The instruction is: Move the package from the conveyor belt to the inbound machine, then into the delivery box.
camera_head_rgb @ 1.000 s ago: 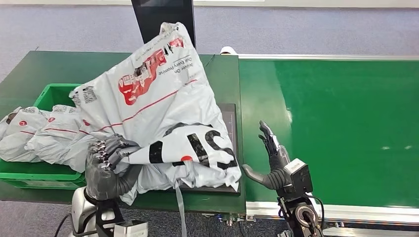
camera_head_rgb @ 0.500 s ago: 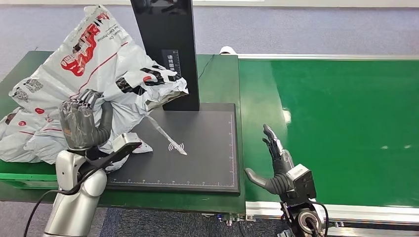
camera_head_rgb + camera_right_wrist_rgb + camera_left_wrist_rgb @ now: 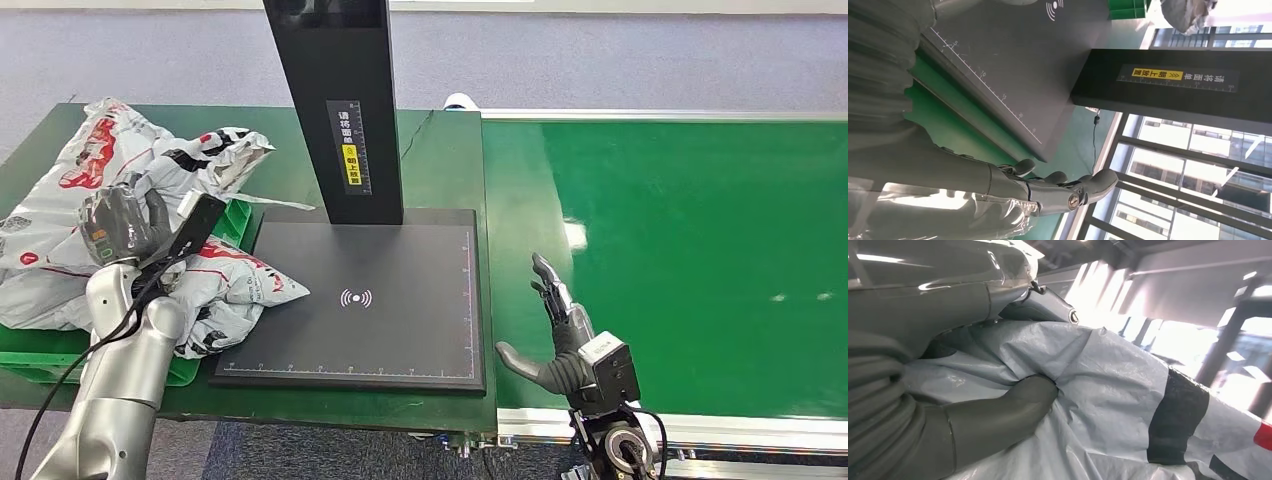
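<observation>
Left hand (image 3: 118, 222) grips the package (image 3: 150, 170), a crumpled grey-white mailer with red and black print. In the head view the fingers are buried in the plastic and only the back of the hand shows. In the left wrist view the thumb (image 3: 998, 415) presses a fold of the grey film; the other fingers are hard to make out against the glare.

Package sits over the delivery box (image 3: 45, 355) at the desk's left edge, on top of other mailers (image 3: 230, 290) of the same kind. Where one bag ends and the next begins is hard to tell. Its long axis seems to run from the desk's far-left corner toward the black post (image 3: 335, 110), with a twisted, black-printed end (image 3: 225, 145) pointing at the post. Whether it rests on the pile or hangs from the hand cannot be told.

The green box is mostly hidden under bags, and only its near rim and a bit of its wall show. The left forearm (image 3: 120, 390) crosses its near rim.

Inbound machine plate (image 3: 400, 330), dark with a white scan mark (image 3: 356, 298), lies just right of the box.

Right hand (image 3: 555, 335) holds nothing, fingers straight and spread, thumb out, above the near-left edge of the conveyor belt (image 3: 700, 250).
</observation>
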Available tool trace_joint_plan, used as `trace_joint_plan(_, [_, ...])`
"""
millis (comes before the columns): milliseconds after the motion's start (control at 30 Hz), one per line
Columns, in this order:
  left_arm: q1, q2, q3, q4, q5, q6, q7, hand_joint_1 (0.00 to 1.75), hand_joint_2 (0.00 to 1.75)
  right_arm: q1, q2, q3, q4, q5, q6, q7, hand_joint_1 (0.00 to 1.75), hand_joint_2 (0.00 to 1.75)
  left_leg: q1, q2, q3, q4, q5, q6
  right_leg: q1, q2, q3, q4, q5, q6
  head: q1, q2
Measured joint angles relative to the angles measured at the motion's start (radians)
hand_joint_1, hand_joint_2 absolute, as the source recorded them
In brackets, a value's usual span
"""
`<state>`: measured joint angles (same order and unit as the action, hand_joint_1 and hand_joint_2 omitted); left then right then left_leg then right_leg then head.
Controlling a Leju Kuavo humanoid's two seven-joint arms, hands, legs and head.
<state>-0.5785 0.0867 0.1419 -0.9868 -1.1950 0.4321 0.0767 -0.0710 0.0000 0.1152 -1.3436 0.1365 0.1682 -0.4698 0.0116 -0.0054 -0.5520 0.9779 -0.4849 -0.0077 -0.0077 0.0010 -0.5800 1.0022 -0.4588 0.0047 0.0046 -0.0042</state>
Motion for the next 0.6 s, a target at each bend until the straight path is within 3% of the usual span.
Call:
trace_joint_plan(233, [-0.035, 0.017, 0.043, 0.101, 0.003, 0.013, -0.001, 1.75, 1.75, -0.002, 0.000, 0.000, 0.000, 0.000, 0.000, 0.003, 0.00, 1.75, 0.000, 0.000, 0.000, 0.000, 0.000, 0.000, 0.000, 0.000, 0.000, 0.000, 0.000, 0.000, 0.000, 0.000])
trace_joint_plan(600, [-0.050, 0.024, 0.058, 0.146, 0.000, 0.016, 0.013, 1.75, 1.75, -0.003, 0.000, 0.000, 0.001, -0.001, 0.001, 0.006, 0.00, 1.75, 0.000, 0.000, 0.000, 0.000, 0.000, 0.000, 0.000, 0.000, 0.000, 0.000, 0.000, 0.000, 0.000, 0.000])
